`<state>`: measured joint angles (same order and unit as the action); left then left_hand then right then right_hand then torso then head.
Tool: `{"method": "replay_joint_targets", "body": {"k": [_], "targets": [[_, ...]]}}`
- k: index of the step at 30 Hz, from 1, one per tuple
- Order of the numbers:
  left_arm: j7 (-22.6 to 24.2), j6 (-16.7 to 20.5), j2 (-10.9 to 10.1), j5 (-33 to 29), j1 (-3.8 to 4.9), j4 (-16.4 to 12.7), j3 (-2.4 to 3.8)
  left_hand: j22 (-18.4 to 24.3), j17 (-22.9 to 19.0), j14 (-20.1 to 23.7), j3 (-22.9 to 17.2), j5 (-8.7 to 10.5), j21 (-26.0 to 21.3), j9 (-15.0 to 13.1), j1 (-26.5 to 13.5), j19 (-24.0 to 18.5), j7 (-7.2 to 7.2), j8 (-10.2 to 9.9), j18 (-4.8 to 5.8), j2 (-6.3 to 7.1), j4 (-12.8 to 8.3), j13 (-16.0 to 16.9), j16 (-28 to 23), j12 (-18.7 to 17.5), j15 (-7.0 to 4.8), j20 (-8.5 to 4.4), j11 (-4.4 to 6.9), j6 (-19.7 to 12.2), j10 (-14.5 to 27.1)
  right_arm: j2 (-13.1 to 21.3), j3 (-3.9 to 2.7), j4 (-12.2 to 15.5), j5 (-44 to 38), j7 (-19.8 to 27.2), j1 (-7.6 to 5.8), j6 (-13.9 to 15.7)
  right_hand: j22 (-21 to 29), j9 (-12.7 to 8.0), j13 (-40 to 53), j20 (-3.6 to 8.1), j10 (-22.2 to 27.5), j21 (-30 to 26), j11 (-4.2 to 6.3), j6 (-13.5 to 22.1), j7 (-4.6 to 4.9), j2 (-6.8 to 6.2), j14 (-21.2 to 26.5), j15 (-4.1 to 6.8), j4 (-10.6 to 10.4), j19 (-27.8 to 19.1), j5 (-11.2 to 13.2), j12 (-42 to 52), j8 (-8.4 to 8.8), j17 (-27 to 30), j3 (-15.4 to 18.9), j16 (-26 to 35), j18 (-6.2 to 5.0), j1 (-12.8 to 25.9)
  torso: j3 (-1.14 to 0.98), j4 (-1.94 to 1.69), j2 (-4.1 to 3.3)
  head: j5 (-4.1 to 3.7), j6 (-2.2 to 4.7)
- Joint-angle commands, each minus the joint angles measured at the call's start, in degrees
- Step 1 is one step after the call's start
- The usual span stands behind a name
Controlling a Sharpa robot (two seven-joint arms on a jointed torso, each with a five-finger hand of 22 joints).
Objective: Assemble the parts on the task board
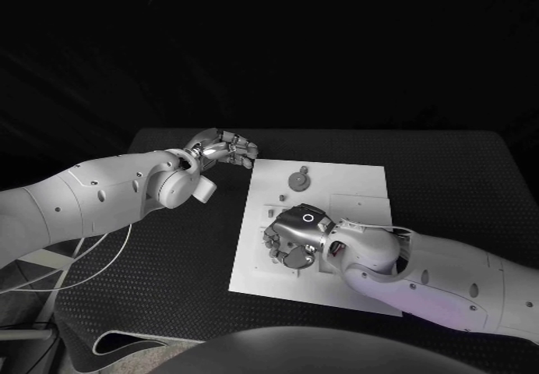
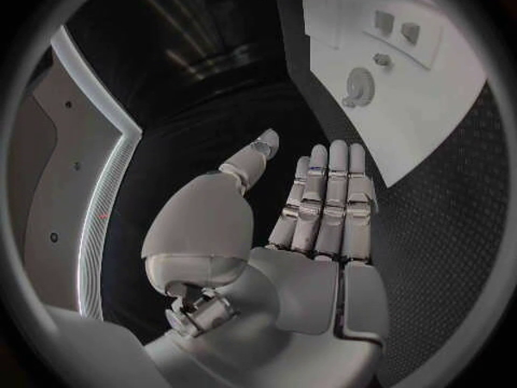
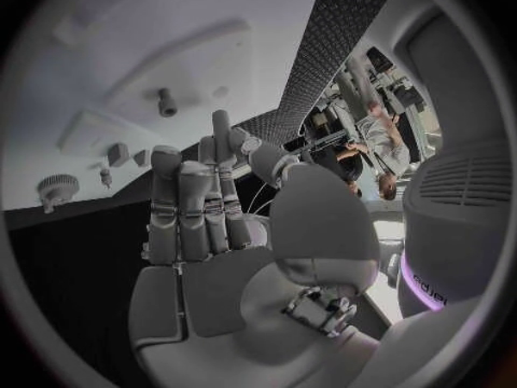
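Note:
The white task board (image 1: 256, 269) lies in the middle of the black table. A grey gear-shaped part (image 1: 299, 180) sits near its far edge. My right hand (image 1: 294, 234) hovers over the board's near left area, hiding the small parts under it. In the right wrist view this hand (image 3: 215, 224) pinches something small between thumb and index finger, its fingers curled, with the board (image 3: 129, 52), a short peg (image 3: 167, 103) and the gear (image 3: 57, 187) beyond it. My left hand (image 1: 225, 148) is off the board's far left corner. Its fingers (image 2: 323, 190) are extended and empty, the gear (image 2: 358, 87) ahead.
A raised white plate (image 1: 361, 204) occupies the board's right side, with small square pieces (image 2: 396, 28) on the board's left. Black table (image 1: 180, 257) surrounds the board. White cables (image 1: 96, 249) hang under my left arm at the table's left edge.

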<state>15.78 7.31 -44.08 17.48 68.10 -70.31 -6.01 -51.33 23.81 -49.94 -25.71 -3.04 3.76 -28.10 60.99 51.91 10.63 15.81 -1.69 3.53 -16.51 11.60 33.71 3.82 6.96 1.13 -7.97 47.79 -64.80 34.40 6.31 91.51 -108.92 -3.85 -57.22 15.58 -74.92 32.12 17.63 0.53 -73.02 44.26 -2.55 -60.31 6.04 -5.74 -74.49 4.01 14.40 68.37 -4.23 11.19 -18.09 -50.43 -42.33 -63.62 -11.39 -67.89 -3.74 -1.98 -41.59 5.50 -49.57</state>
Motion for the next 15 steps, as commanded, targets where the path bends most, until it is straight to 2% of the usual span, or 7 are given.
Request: {"method": "replay_joint_targets", "body": {"k": [1, 15], "targets": [[0.56, -0.77, 0.10, -0.48, 0.11, -0.02, 0.05, 0.05, 0.09, -0.47, 0.45, 0.10, 0.22, 0.08, 0.37, 0.12, 0.31, 0.34, -0.62, 0.00, 0.04, -0.07, -0.29, 0.10, -0.02, 0.18, -0.24, -0.07, 0.26, -0.25, 0.03, -0.26, -0.77, 0.62, 0.25, -0.77, -1.06, 0.08, 2.62, 0.72, -1.41, 0.28, 0.84, -0.39, -0.17, 0.72, 0.08, 0.65, 0.14, 0.81, -0.19, 1.51, -0.20, -0.09, -4.28, -0.25, -3.61, -0.21, -0.07, 0.02, 0.04, 0.14, -0.18], [0.55, -0.80, 0.14, -0.48, 0.12, -0.02, 0.05, 0.09, 0.17, -0.48, 0.46, 0.10, 0.22, 0.10, 0.39, 0.12, 0.31, 0.35, -0.62, -0.01, 0.04, -0.09, -0.36, 0.10, -0.01, 0.18, -0.24, -0.08, 0.26, -0.51, 0.42, -1.24, -0.93, 0.51, 0.54, -1.90, -1.07, 0.13, 2.67, 0.74, -1.41, 0.31, 0.85, -0.36, -0.16, 0.82, 0.11, 0.66, 0.30, 0.81, -0.18, 1.50, -0.20, -0.12, -4.32, -0.27, -3.61, -0.18, -0.07, 0.12, 0.05, 0.35, -0.43]]}}
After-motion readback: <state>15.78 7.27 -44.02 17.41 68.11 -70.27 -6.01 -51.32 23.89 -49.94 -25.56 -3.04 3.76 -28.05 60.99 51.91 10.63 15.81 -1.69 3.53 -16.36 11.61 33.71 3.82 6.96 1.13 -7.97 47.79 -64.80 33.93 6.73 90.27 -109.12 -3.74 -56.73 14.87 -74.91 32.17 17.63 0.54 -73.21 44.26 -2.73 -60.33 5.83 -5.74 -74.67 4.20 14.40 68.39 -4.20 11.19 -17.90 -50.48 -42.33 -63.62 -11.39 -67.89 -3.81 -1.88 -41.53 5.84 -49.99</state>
